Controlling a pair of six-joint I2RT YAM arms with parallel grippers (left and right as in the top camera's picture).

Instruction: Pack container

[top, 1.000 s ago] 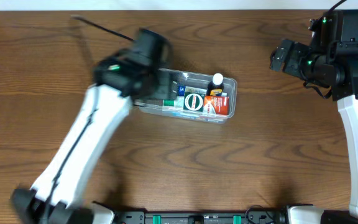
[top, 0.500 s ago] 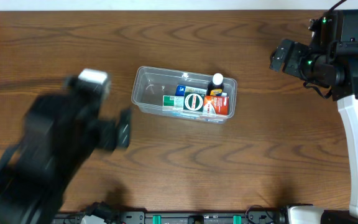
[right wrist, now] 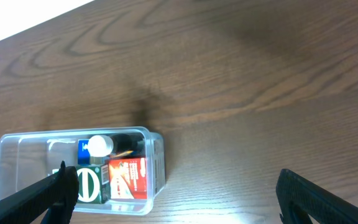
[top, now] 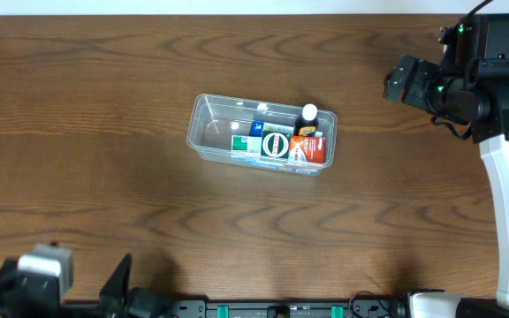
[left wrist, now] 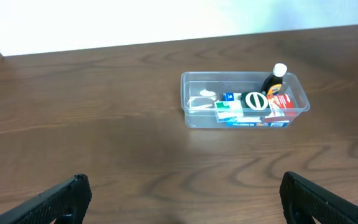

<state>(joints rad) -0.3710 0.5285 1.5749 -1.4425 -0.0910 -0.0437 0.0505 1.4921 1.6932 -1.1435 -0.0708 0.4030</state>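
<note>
Container (top: 208, 131) w/ boxes (top: 277, 147), bottle (top: 308, 115); L gripper (left wrist: 185, 182), R gripper (right wrist: 174, 175) spread wide.

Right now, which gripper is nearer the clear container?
Right. The right gripper hangs open a short way beyond the packed end of the container; the left gripper is open at the near edge of the table, far off the opposite end.
</note>
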